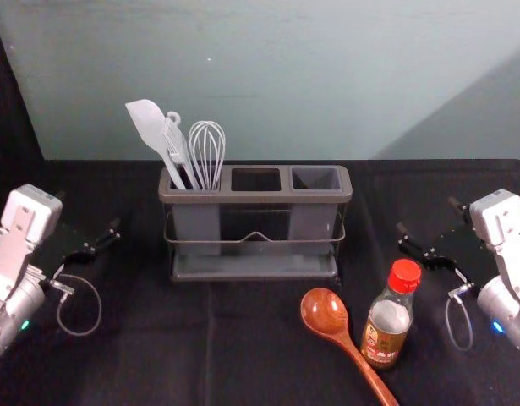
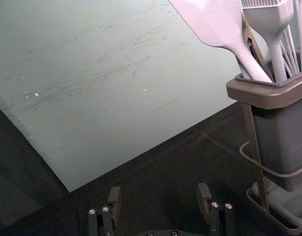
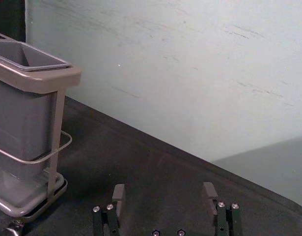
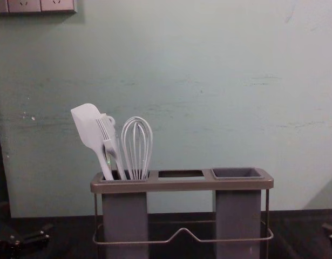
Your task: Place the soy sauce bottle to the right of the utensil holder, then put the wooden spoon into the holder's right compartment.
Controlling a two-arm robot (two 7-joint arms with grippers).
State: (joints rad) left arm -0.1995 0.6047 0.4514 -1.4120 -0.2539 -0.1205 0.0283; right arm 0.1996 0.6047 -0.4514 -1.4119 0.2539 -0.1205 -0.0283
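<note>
Fingers of the black two-fingered right gripper are spread apart, and the gripper is held above the table, right of the holder and beyond the bottle. The matching left gripper is held left of the holder, its fingers also parted.

Nearer the middle, the clear glass soy sauce bottle with a red cap and brown label is stood in front of the holder's right end. Just left of it, the glossy reddish-brown wooden spoon is laid on the table, its bowl toward the holder and its handle slanted past the bottle's base toward the front.

Behind them is set the grey-brown three-compartment utensil holder. Its left compartment is filled with a pale spatula, a pale brush and a pale wire whisk. All is backed by a grey-green wall; the table is covered in black.
</note>
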